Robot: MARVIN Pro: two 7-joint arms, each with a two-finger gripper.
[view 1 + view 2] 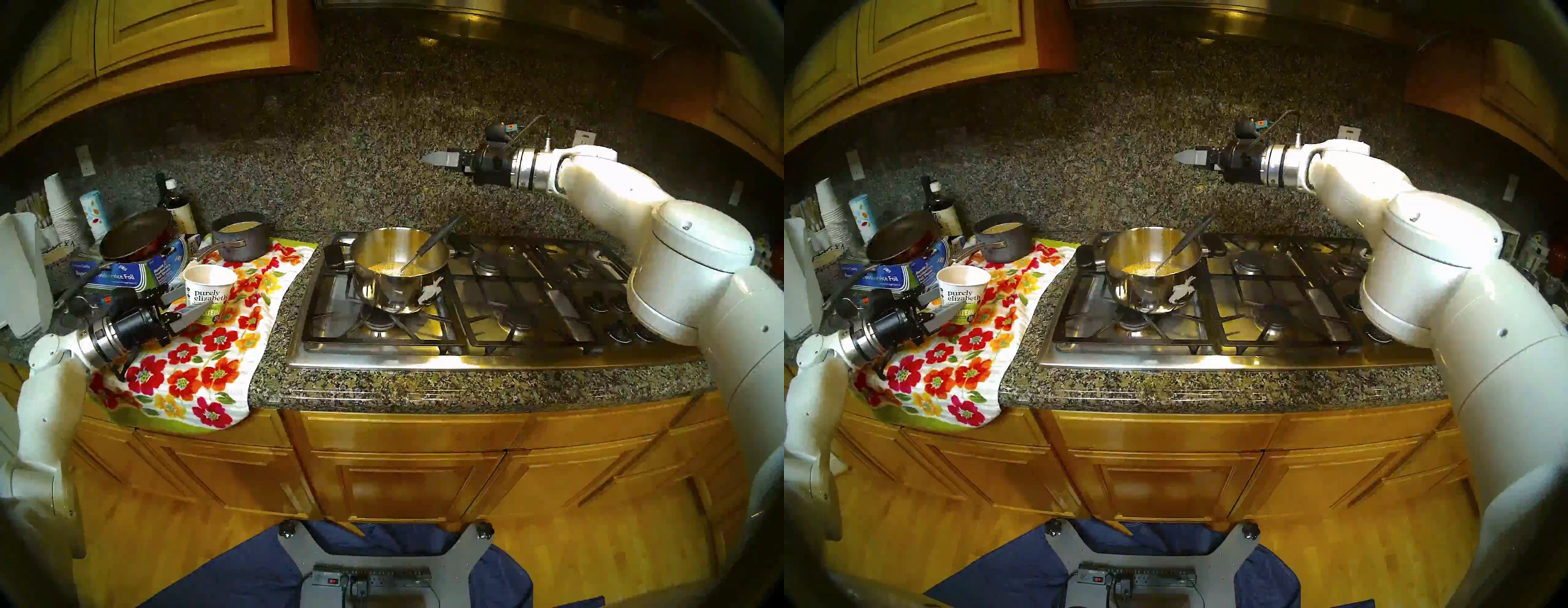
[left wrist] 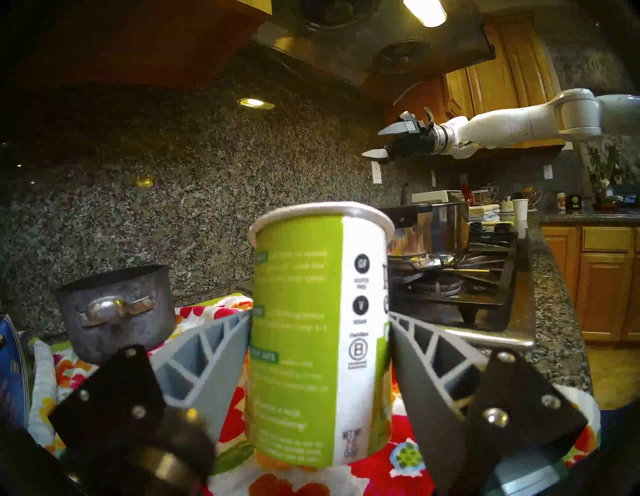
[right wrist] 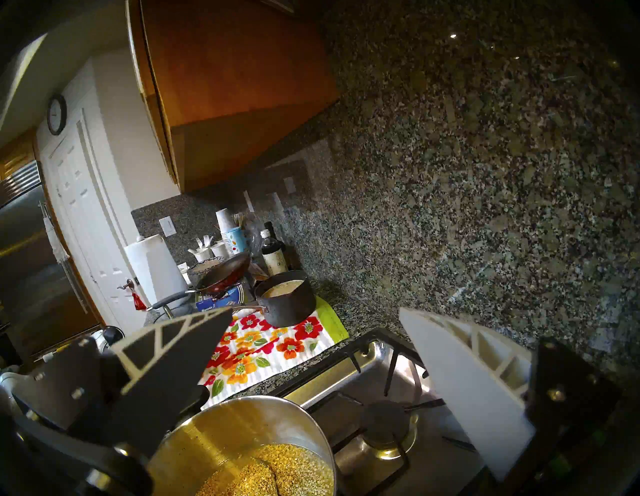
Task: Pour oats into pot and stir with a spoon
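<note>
The steel pot [image 1: 399, 293] [image 1: 1149, 297] stands on the front left burner with pale yellow oats [image 1: 384, 268] [image 3: 277, 474] on its bottom. The spoon [image 1: 428, 250] [image 1: 1183, 246] rests in it, bowl in the oats, dark handle leaning on the back right rim. The white and green oat cup [image 1: 210, 288] [image 2: 311, 329] stands upright on the floral towel. My left gripper [image 1: 195, 299] [image 2: 319, 311] is shut on the cup, one finger on each side. My right gripper [image 1: 424, 158] [image 3: 313, 311] hangs open and holds nothing, high over the stove behind the pot.
A small dark grey pot [image 1: 242, 237] sits at the towel's back. A black frying pan [image 1: 135, 237] lies on a blue foil box [image 1: 127, 276]. Bottles and stacked paper cups [image 1: 59, 204] crowd the back left. The cooktop grates [image 1: 530, 288] lie right of the steel pot.
</note>
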